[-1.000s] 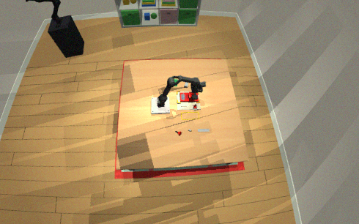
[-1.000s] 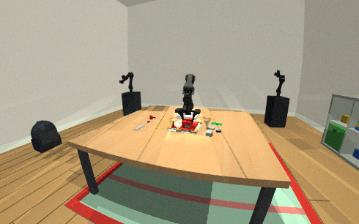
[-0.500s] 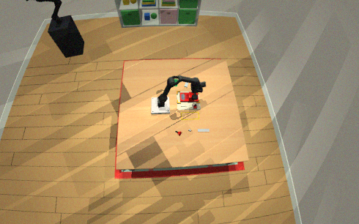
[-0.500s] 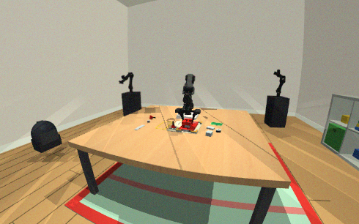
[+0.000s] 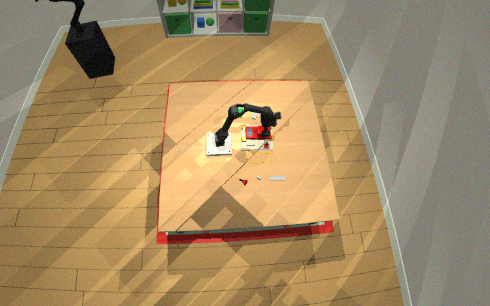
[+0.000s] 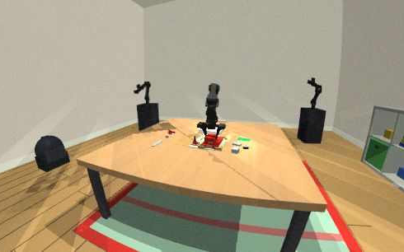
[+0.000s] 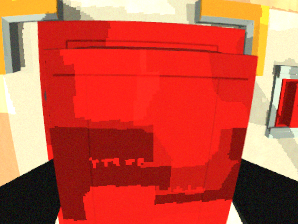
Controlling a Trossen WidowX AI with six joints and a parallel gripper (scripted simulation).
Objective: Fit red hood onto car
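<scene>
My gripper point(image 6: 212, 136) point(image 7: 146, 167) is shut on the red hood point(image 7: 150, 105), with one black finger on each side of it. The hood's flat roof fills most of the wrist view, roughly level. It is right over the chassis, at the deck or barely above it. The red chassis point(image 5: 254, 135) point(image 7: 175, 32) shows past the hood's far edge in the wrist view, between the jig's yellow and grey corner brackets point(image 7: 30, 11) point(image 7: 227, 10). The hood hides the engine block, pegs and corner holes. I cannot tell whether the pegs are in the holes.
A small red part point(image 5: 266, 145) point(image 7: 288, 102) in a grey holder stands close beside the jig. A yellow outline point(image 5: 259, 163), a red piece point(image 5: 244, 182) and a pale bar point(image 5: 278, 178) point(image 6: 157, 143) lie on one side. Grey blocks point(image 6: 235, 150) and a green piece point(image 6: 243, 139) lie on the other.
</scene>
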